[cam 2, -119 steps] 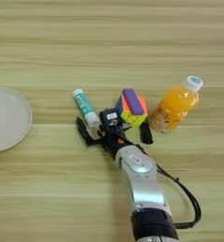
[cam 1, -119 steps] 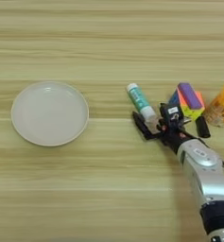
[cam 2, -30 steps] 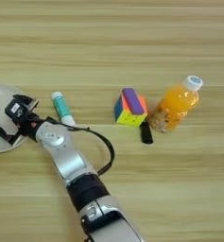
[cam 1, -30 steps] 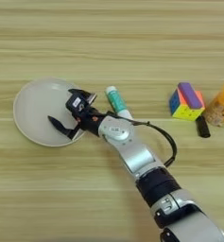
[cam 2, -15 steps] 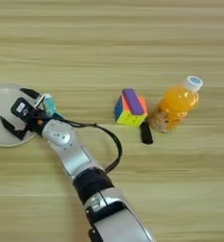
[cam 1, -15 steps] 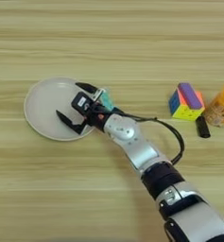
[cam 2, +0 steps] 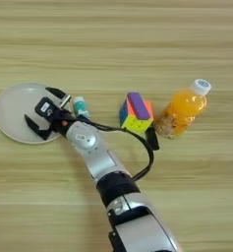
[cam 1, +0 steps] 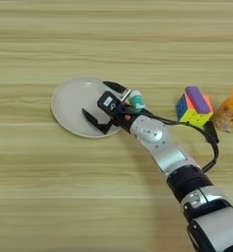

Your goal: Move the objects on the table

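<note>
Claw (cam 1: 104,109) spread wide over plate (cam 1: 69,103) rim, glue stick (cam 1: 137,102) beside wrist — arm could knock it rolling.

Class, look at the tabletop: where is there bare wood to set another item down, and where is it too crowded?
Free: the wide strip of table above everything, and the bare wood below the plate on the left. Crowded: the middle band, where the gripper sits over the plate beside the glue stick, then the cube and juice bottle.
</note>
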{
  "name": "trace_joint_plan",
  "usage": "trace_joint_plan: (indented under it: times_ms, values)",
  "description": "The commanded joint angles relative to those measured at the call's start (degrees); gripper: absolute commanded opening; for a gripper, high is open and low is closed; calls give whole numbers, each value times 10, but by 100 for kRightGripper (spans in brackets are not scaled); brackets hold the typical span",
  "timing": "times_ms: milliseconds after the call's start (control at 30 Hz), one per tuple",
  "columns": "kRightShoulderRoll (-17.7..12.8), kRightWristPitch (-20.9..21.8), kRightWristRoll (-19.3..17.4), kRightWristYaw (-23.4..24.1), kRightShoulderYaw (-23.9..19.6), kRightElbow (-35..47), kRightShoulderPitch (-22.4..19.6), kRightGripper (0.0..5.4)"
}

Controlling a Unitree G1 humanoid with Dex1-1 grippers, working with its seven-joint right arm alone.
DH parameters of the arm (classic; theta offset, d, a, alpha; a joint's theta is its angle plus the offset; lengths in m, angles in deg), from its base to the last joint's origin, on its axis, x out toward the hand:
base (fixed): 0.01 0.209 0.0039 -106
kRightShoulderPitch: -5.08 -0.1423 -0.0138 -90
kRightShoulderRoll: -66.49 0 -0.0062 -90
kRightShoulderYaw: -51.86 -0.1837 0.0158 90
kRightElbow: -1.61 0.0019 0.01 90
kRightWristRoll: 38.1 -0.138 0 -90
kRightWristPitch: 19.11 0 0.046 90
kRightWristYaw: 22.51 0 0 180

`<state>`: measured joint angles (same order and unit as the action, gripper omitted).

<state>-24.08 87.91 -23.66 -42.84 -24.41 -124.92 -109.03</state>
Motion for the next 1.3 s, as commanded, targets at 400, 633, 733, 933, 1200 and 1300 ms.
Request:
trace_joint_plan:
  times_ms: [400,633,733,933,1200,1300]
  values:
    - [-31,12,-12,-1,-29,15,2,539]
    - [-30,6,-31,-12,-47,91,29,539]
    - [-32,-2,-36,-14,-54,110,34,539]
    - [-31,-11,-48,-14,-72,145,43,539]
    - [-17,-1,-78,-9,-99,168,39,539]
    - [-18,-3,-86,-11,-107,185,40,539]
